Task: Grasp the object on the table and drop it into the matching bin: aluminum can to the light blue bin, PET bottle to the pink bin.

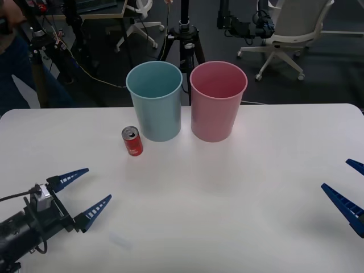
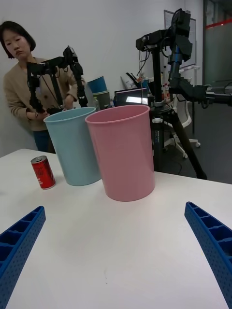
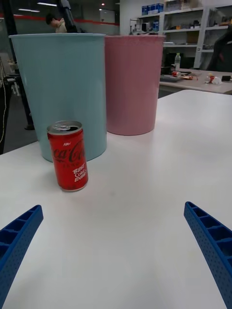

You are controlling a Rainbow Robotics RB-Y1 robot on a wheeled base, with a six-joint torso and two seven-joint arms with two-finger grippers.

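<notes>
Red can, silver top, upright on surface, just beside blue bin; pink bin adjacent. Left hand wide open, empty, near can. Right hand open, empty, well apart.

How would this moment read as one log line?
can: upright, beside blue bin | left gripper: open, near | right gripper: open, idle

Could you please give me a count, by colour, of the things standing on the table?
Red: 1, the can
Light blue: 1, the blue bin
Pink: 1, the pink bin
Total: 3 on the table
</notes>
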